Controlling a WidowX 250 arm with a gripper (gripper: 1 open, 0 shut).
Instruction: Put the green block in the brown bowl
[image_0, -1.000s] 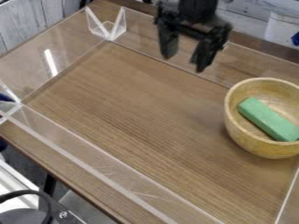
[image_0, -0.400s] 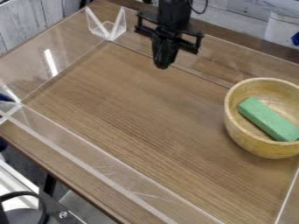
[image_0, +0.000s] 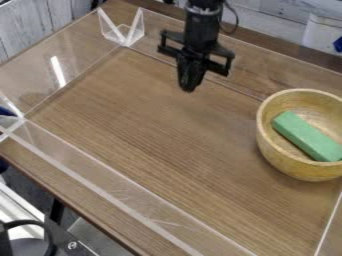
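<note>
At the far left of the wooden worktop (image_0: 147, 125), a black cable (image_0: 47, 235) curved through the lower corner, and a small blue thing, too cut off to name, showed at the edge above it. Clear, shiny strips ran along the worktop's left side, and a transparent, angular plastic piece (image_0: 122, 27) stood near the back. Right of that, the black robot claw (image_0: 190, 82) hung over the back part of the worktop, pointing down, its fingers drawn together in a narrow close, with nothing visible between them. Farthest right sat the round, light tan wooden bowl (image_0: 271, 150) with a thick rim, well apart from the claw, and the flat, mint-green rectangular block (image_0: 306, 136) lay inside it, tilted diagonally
</note>
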